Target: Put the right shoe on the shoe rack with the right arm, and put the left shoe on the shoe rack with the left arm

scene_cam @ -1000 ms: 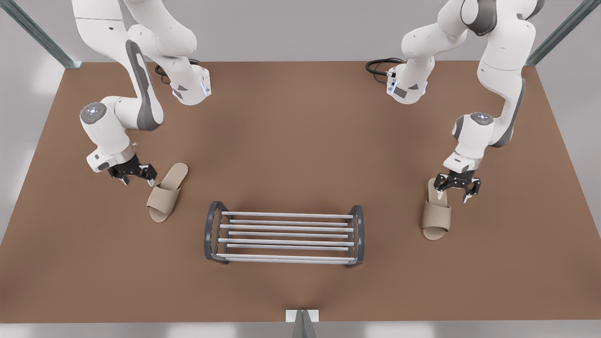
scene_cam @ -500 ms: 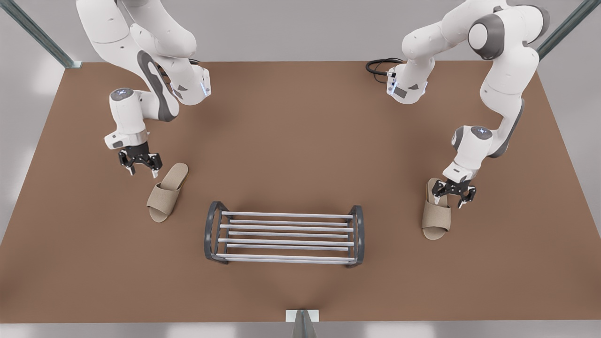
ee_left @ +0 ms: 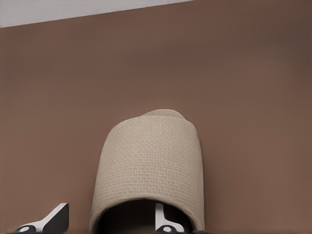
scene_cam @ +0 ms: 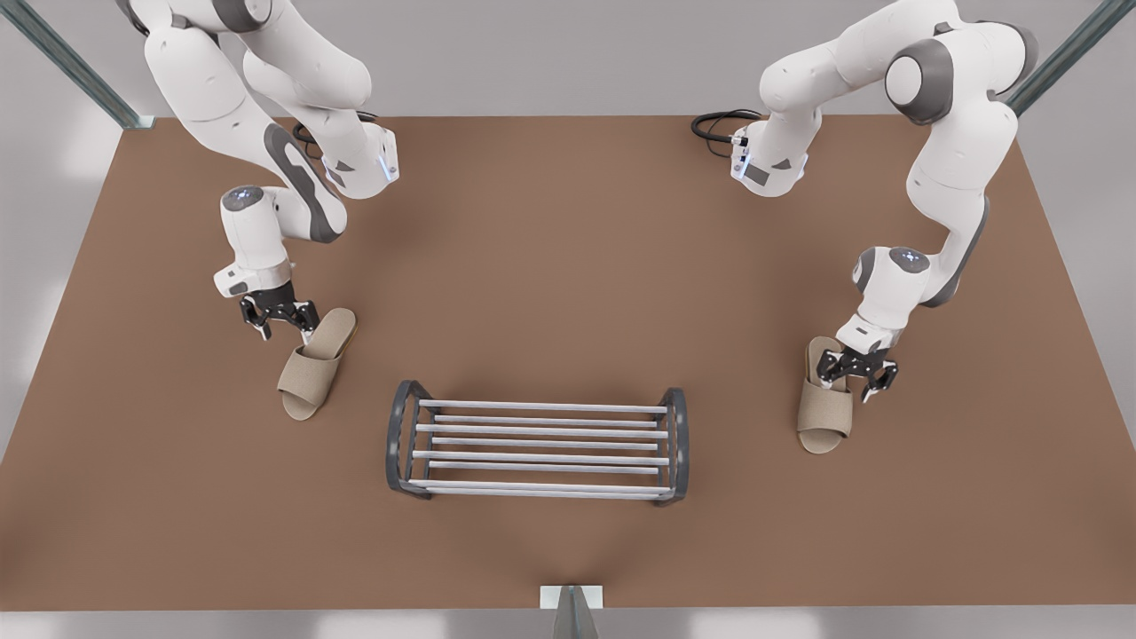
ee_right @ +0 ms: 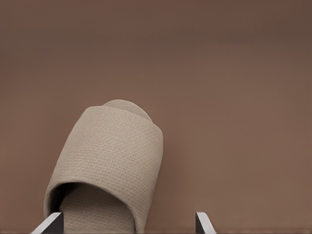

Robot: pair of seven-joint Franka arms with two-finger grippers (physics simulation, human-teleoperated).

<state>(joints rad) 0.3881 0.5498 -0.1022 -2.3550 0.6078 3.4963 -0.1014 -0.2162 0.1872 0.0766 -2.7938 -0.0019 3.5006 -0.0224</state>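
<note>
Two beige slippers lie flat on the brown table (scene_cam: 568, 248), and neither is on the shoe rack (scene_cam: 541, 407).

- **Rack:** it stands at table centre, toward the near edge, with no shoe on its bars.
- **Left shoe** (scene_cam: 825, 410): it lies on the front view's right, well apart from the rack's right end frame. The toe points to the near edge and the heel points far.
- **Left gripper** (scene_cam: 856, 373): it is low over the heel end of that shoe, toward its right edge. In the left wrist view the left gripper (ee_left: 111, 208) has its fingers apart. One fingertip (ee_left: 160, 214) sits at the mouth of the left shoe (ee_left: 148, 165) under the band, and the other is outside on the table side. It is not clamped.
- **Right shoe** (scene_cam: 311, 368): it lies on the front view's left, near the rack's left end but apart from it. It is angled, with the toe toward near-left and the heel toward far-right.
- **Right gripper** (scene_cam: 282, 321): it hangs just beside the heel end of that shoe, on its left. In the right wrist view the right gripper (ee_right: 127, 214) has its fingers wide apart. One fingertip (ee_right: 52, 222) is at the edge of the right shoe (ee_right: 114, 151), and the other is over bare table. It grips nothing.

Both arm bases are at the far edge of the table.
</note>
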